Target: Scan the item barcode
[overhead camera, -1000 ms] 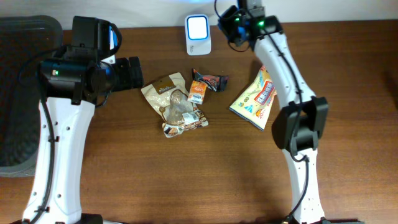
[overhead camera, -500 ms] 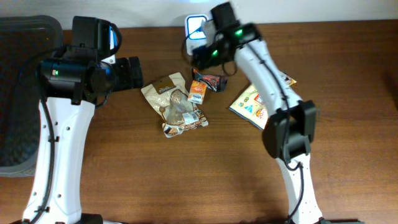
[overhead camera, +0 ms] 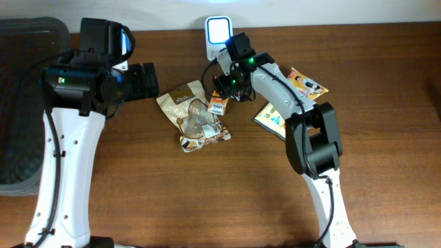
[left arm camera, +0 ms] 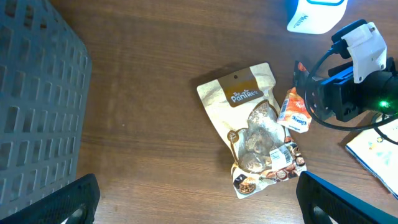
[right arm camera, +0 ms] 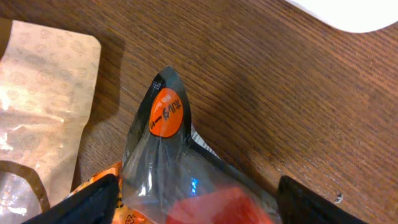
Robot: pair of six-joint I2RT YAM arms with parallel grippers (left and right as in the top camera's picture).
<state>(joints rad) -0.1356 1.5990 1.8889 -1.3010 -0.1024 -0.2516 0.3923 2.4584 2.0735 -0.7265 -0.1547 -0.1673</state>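
Observation:
The white scanner [overhead camera: 218,31] with its lit blue face stands at the table's back edge; its base shows in the left wrist view [left arm camera: 314,15] and in the right wrist view [right arm camera: 348,12]. My right gripper [overhead camera: 230,81] is open and low over a dark clear packet [right arm camera: 165,118] with an orange round sticker. One finger stands on each side of the packet, and neither presses it. An orange sachet [overhead camera: 218,103] lies just left of the packet. My left gripper [overhead camera: 148,79] hangs open at the left, with nothing between its fingers [left arm camera: 74,199].
A beige snack pouch [overhead camera: 193,114] lies in the middle and shows again in the left wrist view [left arm camera: 252,127]. A yellow printed bag [overhead camera: 271,117] lies partly under my right forearm. A dark grey crate [overhead camera: 21,103] fills the left edge.
My right gripper has swung from beside the scanner down and left onto the dark packet, and its jaws have opened wider. The left arm has not moved.

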